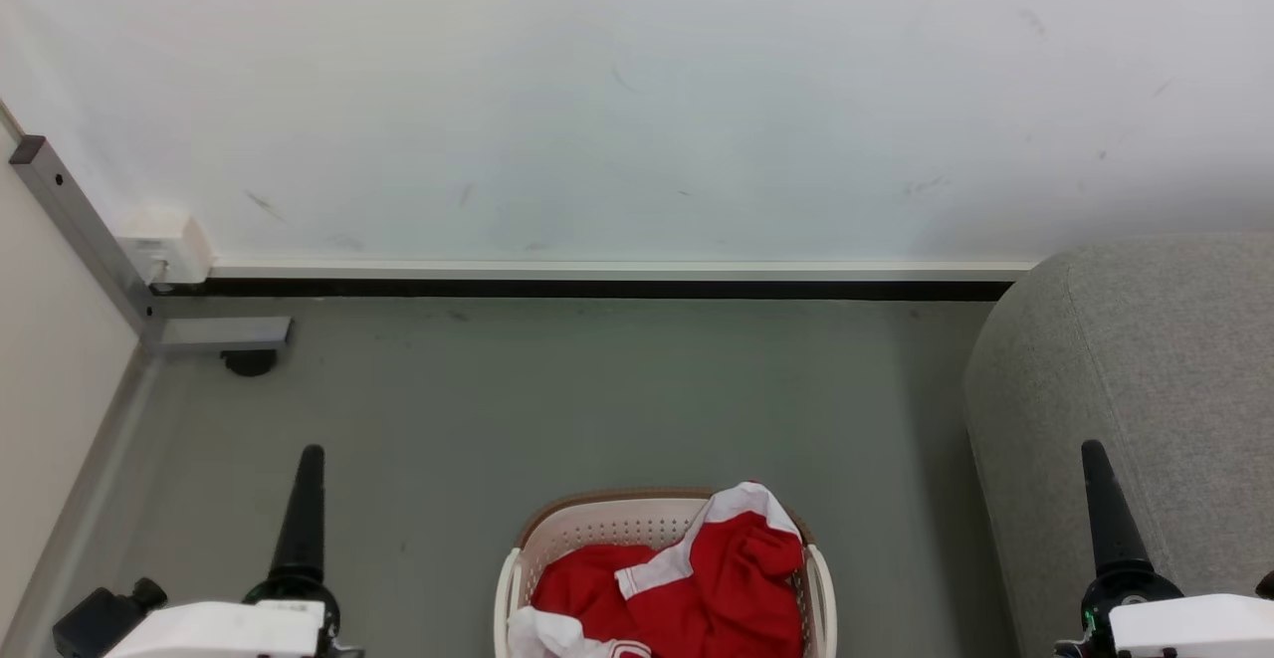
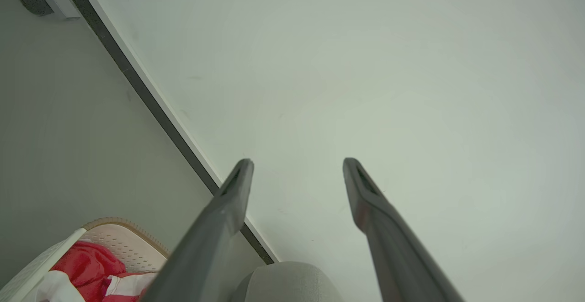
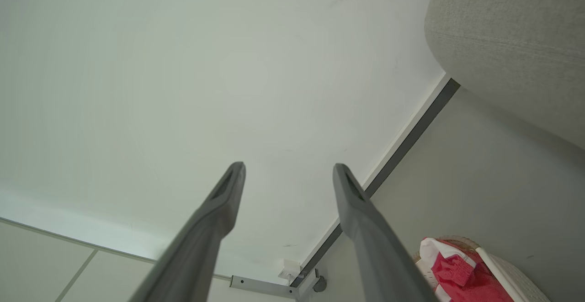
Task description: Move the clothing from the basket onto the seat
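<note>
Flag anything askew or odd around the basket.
The clothing is heaped unevenly: a white panel rides up over the far right rim of the basket. The wall bears faint scuffs. Nothing else stands out.

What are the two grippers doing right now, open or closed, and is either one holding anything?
Left gripper: open, holding nothing.
Right gripper: open, holding nothing.

White forearm shells (image 1: 224, 628), black collars (image 1: 295, 578), long tapering dark fingers (image 2: 219, 219); perhaps a green light (image 1: 1090, 621) on the right gripper (image 1: 1095, 454).
</note>
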{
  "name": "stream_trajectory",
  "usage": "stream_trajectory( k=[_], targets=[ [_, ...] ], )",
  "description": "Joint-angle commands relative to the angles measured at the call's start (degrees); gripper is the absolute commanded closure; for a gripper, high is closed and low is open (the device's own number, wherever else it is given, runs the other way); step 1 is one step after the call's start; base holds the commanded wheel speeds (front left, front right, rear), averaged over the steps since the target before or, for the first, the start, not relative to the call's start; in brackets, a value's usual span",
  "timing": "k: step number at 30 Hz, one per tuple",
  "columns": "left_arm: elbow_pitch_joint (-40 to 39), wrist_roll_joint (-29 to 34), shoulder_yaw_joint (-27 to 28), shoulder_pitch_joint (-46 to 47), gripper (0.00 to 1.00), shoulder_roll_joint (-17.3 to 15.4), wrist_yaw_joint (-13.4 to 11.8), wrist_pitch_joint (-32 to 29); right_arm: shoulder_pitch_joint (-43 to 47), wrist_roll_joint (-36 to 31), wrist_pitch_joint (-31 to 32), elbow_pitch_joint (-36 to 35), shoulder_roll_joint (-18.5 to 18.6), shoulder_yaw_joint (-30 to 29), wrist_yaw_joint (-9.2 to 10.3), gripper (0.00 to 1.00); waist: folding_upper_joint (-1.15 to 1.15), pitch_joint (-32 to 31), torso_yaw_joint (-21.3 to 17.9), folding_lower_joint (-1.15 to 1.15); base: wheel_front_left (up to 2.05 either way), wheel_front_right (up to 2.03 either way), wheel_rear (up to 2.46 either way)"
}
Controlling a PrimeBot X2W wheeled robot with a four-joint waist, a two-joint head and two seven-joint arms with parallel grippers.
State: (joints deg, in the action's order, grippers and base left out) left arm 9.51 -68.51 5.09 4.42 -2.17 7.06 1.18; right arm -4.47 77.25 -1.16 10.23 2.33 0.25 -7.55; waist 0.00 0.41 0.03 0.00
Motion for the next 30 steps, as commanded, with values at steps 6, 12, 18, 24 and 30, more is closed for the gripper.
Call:
stream_trajectory(
  k=[6, 12, 18, 24, 30],
  targets=[
    [-2.44, 8.33, -0.64, 0.78, 0.00, -0.52, 0.30, 1.73, -1.33, -7.47, -1.69, -1.92, 0.55, 1.17, 0.03, 0.00, 0.00, 0.06, -0.05, 0.00, 0.00, 0.00, 0.00],
    [-3.11, 16.60, -1.43, 0.49, 0.00, -0.57, 0.04, 2.86, -1.40, -16.36, -2.89, -2.14, 0.57, 1.65, 0.04, 0.00, 0.00, 0.15, -0.10, 0.00, 0.00, 0.00, 0.00],
    [-3.24, 24.94, -2.18, 0.26, 0.00, -0.62, -1.06, 4.02, -1.43, -24.53, -4.03, -2.38, 0.58, 1.78, 0.05, 0.00, 0.00, 0.28, -0.18, 0.00, 0.00, 0.00, 0.00],
    [-3.31, 31.58, -3.19, 0.07, 0.00, -1.00, -2.73, 5.12, -1.48, -31.80, -5.09, -1.29, 0.61, 2.80, 0.05, 0.00, 0.00, 0.29, -0.32, 0.00, 0.00, 0.00, 0.00],
    [-2.19, 36.12, -4.36, -0.35, 0.00, -1.73, -3.68, 6.11, -1.59, -38.23, -6.13, -0.05, 0.63, 3.31, 0.06, 0.00, 0.00, 0.12, -0.48, 0.00, 0.00, 0.00, 0.00]
  ],
)
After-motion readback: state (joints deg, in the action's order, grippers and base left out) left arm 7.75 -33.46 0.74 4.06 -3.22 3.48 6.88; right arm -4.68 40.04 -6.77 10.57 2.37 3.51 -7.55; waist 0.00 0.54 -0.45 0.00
